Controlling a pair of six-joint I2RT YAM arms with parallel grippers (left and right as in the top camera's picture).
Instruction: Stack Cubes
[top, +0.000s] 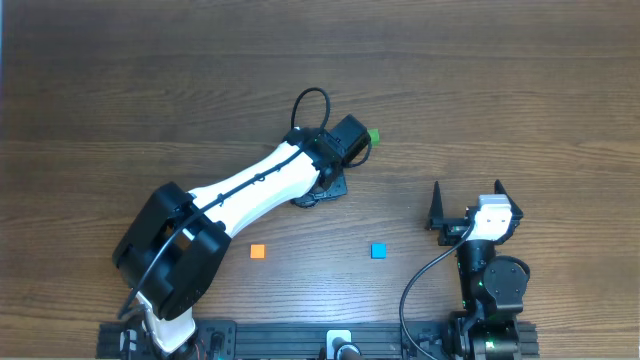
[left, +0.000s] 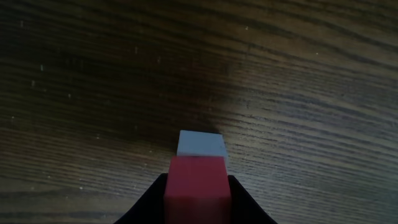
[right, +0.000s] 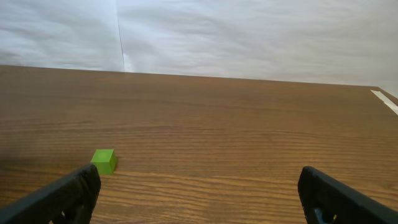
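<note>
Low centre: orange cube (top: 258, 251), blue cube (top: 378, 250). Green cube (top: 373, 135) just ahead of left gripper (left: 197, 194) clamping smooth red cube (left: 196, 183); right gripper (right: 200, 196) splayed.

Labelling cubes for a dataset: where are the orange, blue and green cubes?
orange cube (top: 258, 251), top view, middle of its top face.
blue cube (top: 378, 250), top view, middle of its top face.
green cube (right: 104, 161), right wrist view, middle of the cube.
</note>
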